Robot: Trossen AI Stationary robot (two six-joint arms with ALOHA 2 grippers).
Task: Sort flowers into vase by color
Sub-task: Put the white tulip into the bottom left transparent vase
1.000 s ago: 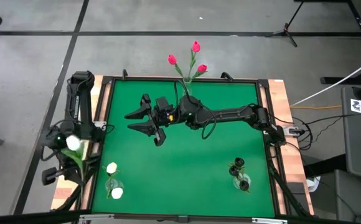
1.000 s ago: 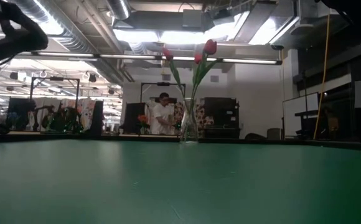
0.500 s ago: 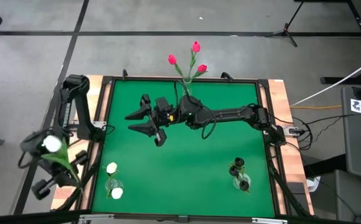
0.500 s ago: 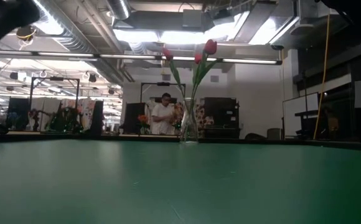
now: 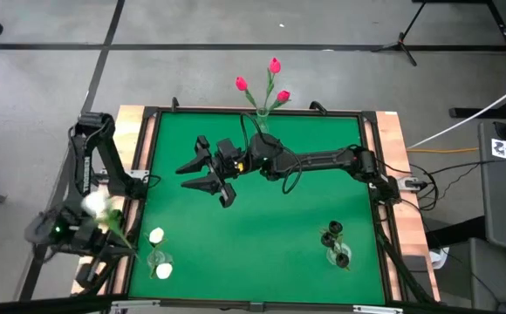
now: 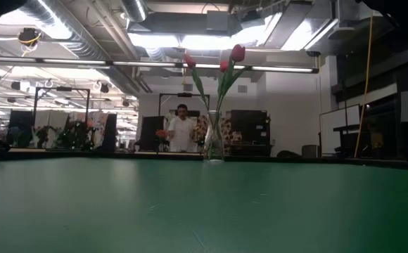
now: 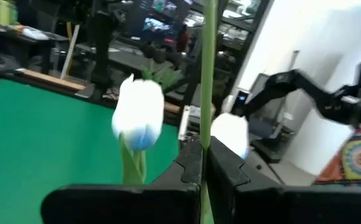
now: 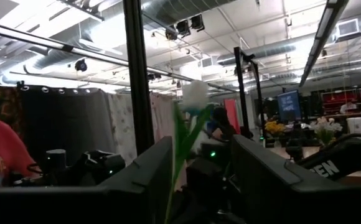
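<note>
My left gripper (image 5: 103,228) is outside the table's left edge, shut on a white tulip whose head (image 5: 96,203) points toward the far side. Its green stem (image 7: 208,62) crosses the left wrist view. On the near left of the green table a glass vase (image 5: 158,255) holds two white tulips (image 7: 139,113). A vase with pink tulips (image 5: 263,92) stands at the far edge (image 6: 213,137). Another with black tulips (image 5: 335,244) is at the near right. My right gripper (image 5: 202,171) hangs open above the table's middle left, holding nothing. My left gripper pinches the white tulip's thin green stem (image 7: 204,134) between its two fingers, which lie level and across the stem. The stem runs on past the fingers on both sides. The flower is lifted clear, with its head beyond the table's left edge.
A black frame (image 5: 384,139) borders the green mat (image 5: 270,227). My right arm (image 5: 323,160) stretches across the far half of the table. The mat's middle and near middle hold no objects. A person (image 6: 181,130) stands in the room far behind the table.
My left gripper has moved only a little, still past the table's left edge, rolling its wrist as it went. The white tulip has turned with it, its head swinging out to the left and back again. My right arm has kept still.
</note>
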